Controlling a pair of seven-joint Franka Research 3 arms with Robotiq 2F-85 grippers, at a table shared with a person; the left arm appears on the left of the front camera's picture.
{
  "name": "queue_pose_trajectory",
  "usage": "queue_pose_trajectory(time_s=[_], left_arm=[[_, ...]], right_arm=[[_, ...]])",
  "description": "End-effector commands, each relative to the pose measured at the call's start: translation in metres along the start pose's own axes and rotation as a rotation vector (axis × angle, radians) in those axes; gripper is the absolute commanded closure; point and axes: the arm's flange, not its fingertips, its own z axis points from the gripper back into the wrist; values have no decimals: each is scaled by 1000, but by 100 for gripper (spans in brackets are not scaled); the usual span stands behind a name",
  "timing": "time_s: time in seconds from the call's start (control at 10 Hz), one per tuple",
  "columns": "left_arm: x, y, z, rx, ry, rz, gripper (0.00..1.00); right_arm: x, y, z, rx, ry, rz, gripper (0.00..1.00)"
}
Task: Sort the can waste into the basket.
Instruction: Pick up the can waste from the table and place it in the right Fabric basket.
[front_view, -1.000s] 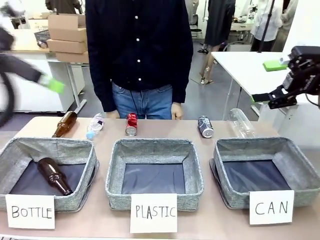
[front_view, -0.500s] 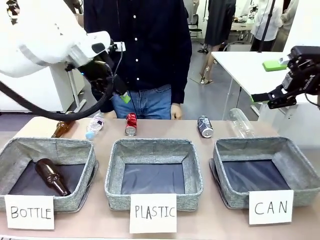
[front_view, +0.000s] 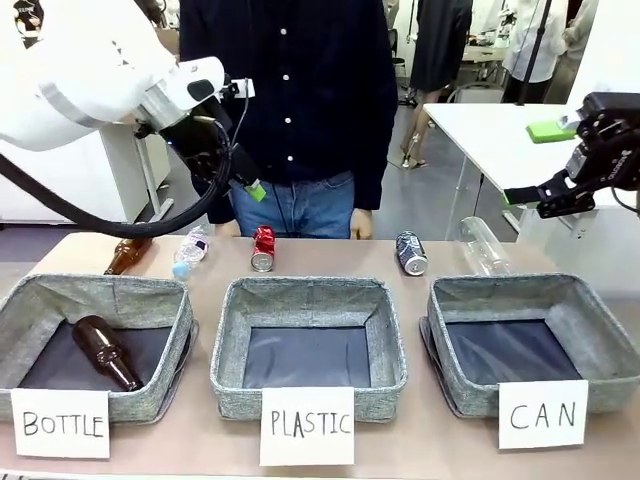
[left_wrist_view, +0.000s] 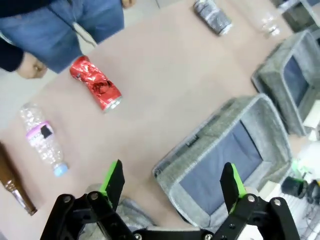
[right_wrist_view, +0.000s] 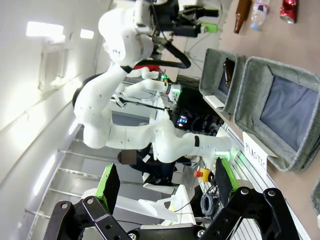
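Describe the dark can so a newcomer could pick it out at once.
Find the grey woven-fabric basket carded CAN, at the robot's right. Just beyond its far left corner lies a dented grey-black metal can with silver ends. Its neighbours differ: a crumpled red metal can, a clear plastic bottle.

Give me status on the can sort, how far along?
Done: nothing; the CAN basket holds no cans. In hand: nothing; left gripper hangs open above the table, red can in its view; right gripper open, high off to the side. Left: red can and dark can, both lying on the table.
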Motion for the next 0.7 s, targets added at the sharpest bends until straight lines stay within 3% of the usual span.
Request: queue_pose_trajectory(time_s=[0.0, 0.1, 0.3, 0.6], left_arm=[[64, 55, -50, -8, 89, 153, 0], [77, 81, -82, 1, 153, 214, 0], [76, 113, -114, 79, 174, 339, 0], [79, 139, -176, 43, 199, 394, 0]], right_arm=[[3, 1, -2, 23, -12, 27, 0], [3, 1, -2, 23, -12, 27, 0], [3, 1, -2, 23, -12, 27, 0], [3, 1, -2, 23, -12, 27, 0]])
